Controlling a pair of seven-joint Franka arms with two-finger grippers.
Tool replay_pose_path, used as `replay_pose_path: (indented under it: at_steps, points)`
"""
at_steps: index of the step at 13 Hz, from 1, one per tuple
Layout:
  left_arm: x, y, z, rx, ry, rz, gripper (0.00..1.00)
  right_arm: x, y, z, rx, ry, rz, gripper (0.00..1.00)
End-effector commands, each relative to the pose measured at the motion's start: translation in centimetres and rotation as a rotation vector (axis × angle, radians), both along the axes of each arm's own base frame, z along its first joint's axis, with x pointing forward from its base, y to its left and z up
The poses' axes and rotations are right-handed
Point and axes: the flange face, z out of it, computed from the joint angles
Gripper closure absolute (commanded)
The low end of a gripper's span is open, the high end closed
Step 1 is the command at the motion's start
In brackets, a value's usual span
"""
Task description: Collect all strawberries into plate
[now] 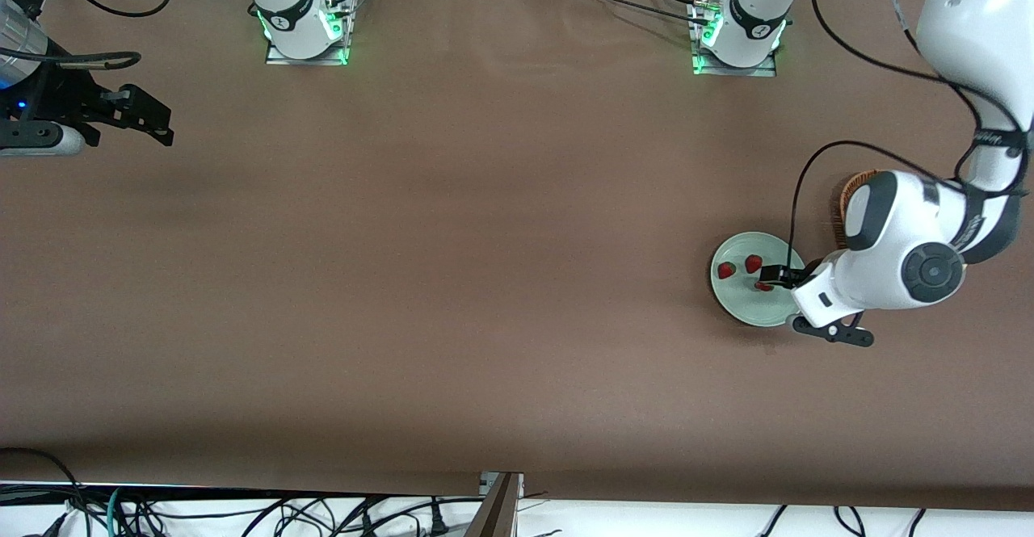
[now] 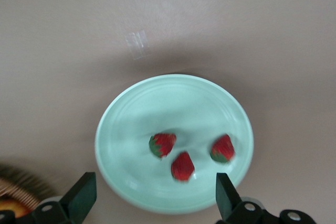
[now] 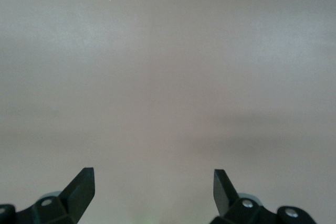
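The pale mint-green plate [image 1: 745, 301] lies toward the left arm's end of the table. Three strawberries lie in it: one [image 1: 726, 270], a second [image 1: 754, 263] beside it, and a third [image 1: 763, 285] partly hidden by my left gripper [image 1: 777, 277]. The left wrist view shows the plate [image 2: 157, 106] with all three strawberries [image 2: 163, 144], [image 2: 182, 166], [image 2: 223, 148]. My left gripper [image 2: 155, 184] is open and empty just above the plate. My right gripper [image 1: 149, 117] is open and empty over bare table at the right arm's end; it also shows in its own wrist view [image 3: 153, 179].
A brown wicker basket [image 1: 846, 198] stands beside the plate, mostly hidden under the left arm; its edge shows in the left wrist view [image 2: 16, 192]. A small clear scrap [image 2: 137, 44] lies on the brown cloth near the plate.
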Motion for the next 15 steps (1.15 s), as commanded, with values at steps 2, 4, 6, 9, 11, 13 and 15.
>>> replay_pose_path:
  at_steps: [2, 4, 6, 9, 11, 13, 15]
  points:
    - [-2.7, -0.3, 15.6, 0.098, -0.083, -0.002, 0.0, 0.0, -0.2, 1.0, -0.016, -0.015, 0.016, 0.0]
    - [-3.8, 0.7, 22.1, 0.105, -0.052, 0.041, 0.0, 0.0, -0.4, 1.0, 0.001, -0.012, 0.008, 0.0]
    - [-5.4, 2.1, 25.9, 0.062, -0.027, 0.103, 0.0, 0.0, -0.7, 1.0, 0.004, -0.012, 0.003, 0.0]
    - [-8.8, 2.3, 26.7, 0.062, -0.198, 0.145, 0.0, 0.1, -0.8, 1.9, 0.007, -0.032, 0.003, 0.0]
    - [-11.3, 3.2, 25.4, -0.024, -0.238, 0.194, 0.0, 0.0, -0.8, 2.3, 0.009, -0.038, 0.005, 0.0]
    - [-12.1, 2.4, 25.1, -0.017, -0.238, 0.177, 0.0, 0.0, -0.7, 2.3, 0.009, -0.038, 0.005, 0.0]
    - [-11.6, 2.3, 24.5, -0.018, -0.228, 0.171, 0.0, 0.0, -0.7, 2.3, 0.009, -0.038, 0.005, 0.0]
